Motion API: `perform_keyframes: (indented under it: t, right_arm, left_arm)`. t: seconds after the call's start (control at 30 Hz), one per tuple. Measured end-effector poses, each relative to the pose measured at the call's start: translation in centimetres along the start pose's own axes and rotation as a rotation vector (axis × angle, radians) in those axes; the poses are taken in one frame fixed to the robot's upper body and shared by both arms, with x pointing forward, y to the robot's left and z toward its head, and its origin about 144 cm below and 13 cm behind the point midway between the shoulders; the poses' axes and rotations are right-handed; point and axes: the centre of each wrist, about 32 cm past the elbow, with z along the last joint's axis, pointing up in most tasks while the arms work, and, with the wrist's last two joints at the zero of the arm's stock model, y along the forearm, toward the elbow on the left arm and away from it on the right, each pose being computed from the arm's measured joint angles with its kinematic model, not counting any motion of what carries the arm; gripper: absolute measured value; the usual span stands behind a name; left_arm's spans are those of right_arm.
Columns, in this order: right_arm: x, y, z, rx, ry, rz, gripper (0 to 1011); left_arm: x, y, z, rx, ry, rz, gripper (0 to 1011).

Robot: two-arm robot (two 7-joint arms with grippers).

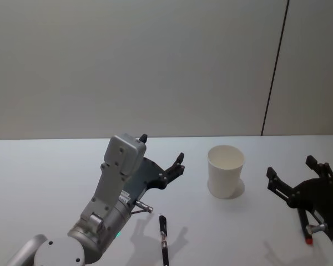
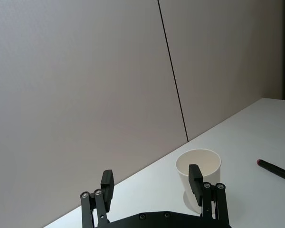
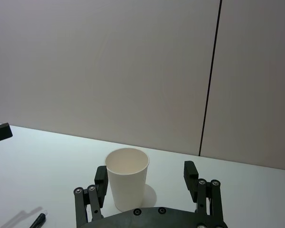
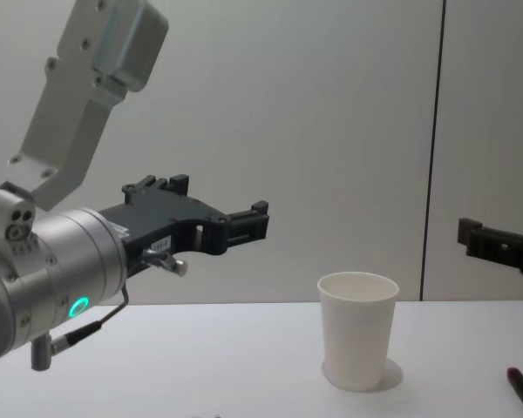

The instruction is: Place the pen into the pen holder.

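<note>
Nearest the robot, the pen (image 1: 164, 241) (image 3: 38, 221) lies flat on the white table (image 1: 44, 166), approx. centred btwn the arms and short of the cup, pointing roughly away. It's slim, black, w/ a silvery band near mid-length. Prob. light and stiff, w/ a smooth round barrel that could roll or slip, so pinch across the barrel near the middle, pads square to it. Left gripper (image 1: 162, 148) (image 2: 151, 178) (image 4: 220, 198) hovers just beyond the pen, above the table, jaws spread wide, nothing in them. Right gripper (image 1: 291, 166) (image 3: 145, 171) is off to the right, likewise wide open and empty. A red-tipped stick (image 4: 521, 388), maybe a 2nd pen, lies near it. Farther out, the pen holder (image 1: 226, 172) (image 2: 211, 173) (image 3: 127, 178) (image 4: 357, 331) stands upright: plain white paper cup, empty, light, easily tipped. Grey wall (image 1: 155, 66) behind.
</note>
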Motion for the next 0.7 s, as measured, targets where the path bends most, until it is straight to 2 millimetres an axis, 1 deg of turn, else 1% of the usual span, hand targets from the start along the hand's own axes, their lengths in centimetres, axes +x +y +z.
perform_keyframes:
  t: [0.37,0.7]
  right_arm:
    - [-0.1,0.4,0.0,-0.015,0.006,-0.009,1001]
    - [-0.2,1.9,-0.2,-0.074,0.028,-0.08,1001]
  left_arm:
    - [0.0,0.0,0.0,0.0,0.0,0.0,1000]
    - [0.0,0.0,0.0,0.0,0.0,0.0,1000]
